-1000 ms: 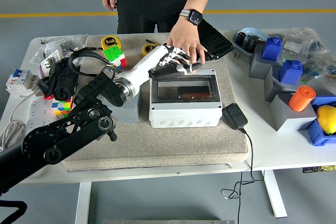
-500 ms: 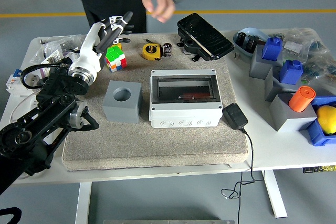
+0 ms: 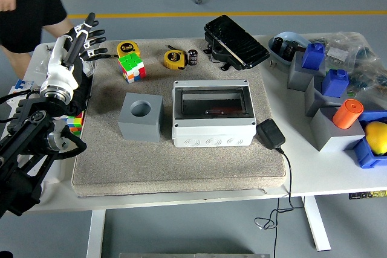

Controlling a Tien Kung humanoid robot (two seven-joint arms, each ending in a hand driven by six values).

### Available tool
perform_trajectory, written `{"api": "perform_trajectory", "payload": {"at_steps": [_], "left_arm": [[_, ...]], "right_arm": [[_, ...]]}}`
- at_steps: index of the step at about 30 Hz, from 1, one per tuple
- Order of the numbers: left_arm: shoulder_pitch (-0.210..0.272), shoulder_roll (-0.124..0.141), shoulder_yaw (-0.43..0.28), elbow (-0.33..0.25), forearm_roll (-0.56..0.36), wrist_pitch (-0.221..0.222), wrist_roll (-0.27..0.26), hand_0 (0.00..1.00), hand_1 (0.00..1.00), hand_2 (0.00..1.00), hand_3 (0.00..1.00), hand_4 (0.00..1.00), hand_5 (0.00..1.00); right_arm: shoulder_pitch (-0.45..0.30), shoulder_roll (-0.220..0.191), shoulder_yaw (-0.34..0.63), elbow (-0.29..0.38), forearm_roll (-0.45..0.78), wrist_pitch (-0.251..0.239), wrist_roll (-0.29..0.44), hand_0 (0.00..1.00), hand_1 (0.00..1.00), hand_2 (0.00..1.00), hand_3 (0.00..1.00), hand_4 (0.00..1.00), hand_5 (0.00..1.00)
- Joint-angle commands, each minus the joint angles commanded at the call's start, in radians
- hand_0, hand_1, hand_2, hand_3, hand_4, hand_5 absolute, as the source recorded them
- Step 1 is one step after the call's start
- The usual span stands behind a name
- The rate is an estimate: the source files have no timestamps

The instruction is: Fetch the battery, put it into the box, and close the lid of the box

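Left hand [image 3: 81, 37] hovers over the counter's [image 3: 302, 173] far-left corner, fingers spread and empty, well clear of the box [image 3: 212, 115]. The lid lies flat, apparently closed; a dark shape shows through it, likely the battery.

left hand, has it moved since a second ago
Yes. The left hand was over the far edge of the white box; it has swung left and now hovers open left of the green cube.
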Motion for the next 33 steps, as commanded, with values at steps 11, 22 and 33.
{"api": "perform_trajectory", "payload": {"at_steps": [11, 22, 33], "left_arm": [[0.027, 0.010, -0.059, 0.005, 0.004, -0.006, -0.006, 0.441, 0.590, 0.595, 0.632, 0.998, 0.622], [0.050, 0.004, -0.123, 0.003, 0.027, -0.017, -0.001, 0.433, 0.577, 0.590, 0.624, 0.998, 0.604], [0.061, 0.000, -0.176, -0.006, 0.037, -0.022, 0.001, 0.426, 0.571, 0.590, 0.622, 0.998, 0.597]], "right_arm": [[0.010, -0.001, -0.010, -0.001, 0.002, 0.001, -0.001, 0.571, 0.642, 0.667, 0.583, 0.945, 0.488], [0.009, 0.004, -0.007, -0.001, 0.006, -0.001, -0.001, 0.571, 0.642, 0.667, 0.582, 0.943, 0.486], [0.014, 0.011, -0.013, -0.003, 0.012, -0.002, 0.000, 0.571, 0.642, 0.667, 0.582, 0.942, 0.484]]}}
